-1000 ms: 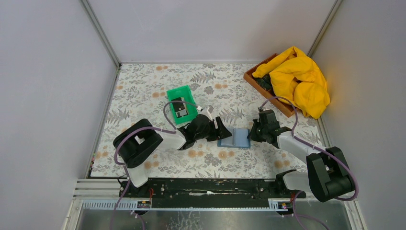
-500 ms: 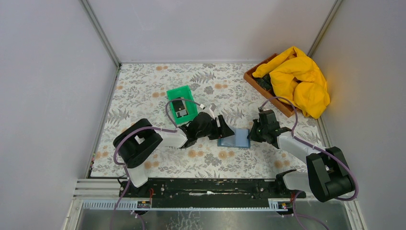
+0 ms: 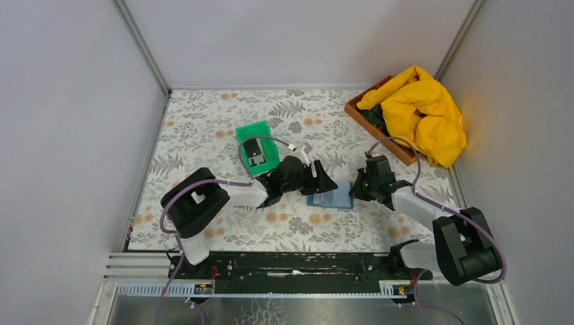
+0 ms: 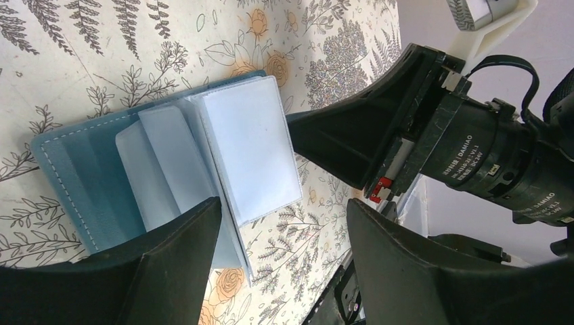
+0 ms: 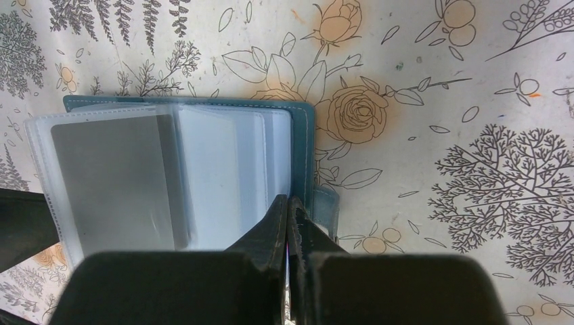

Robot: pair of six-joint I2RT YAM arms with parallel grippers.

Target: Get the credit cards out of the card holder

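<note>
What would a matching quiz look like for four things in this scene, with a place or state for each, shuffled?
Things:
1. card holder
2. green tray
3. yellow cloth
4. left pincer

Place or state:
A. heaped on the wooden box
B. open, gripping nothing
C. lying open on the table
D. holding a dark credit card

Pairs: 1-C, 2-D, 3-A, 4-B

The steel-blue card holder (image 3: 332,196) lay open and flat at mid-scene, clear sleeves fanned. A grey card (image 5: 112,179) sat sleeved; a dark card (image 3: 253,153) lay far-left in the green tray (image 3: 267,134).
</note>
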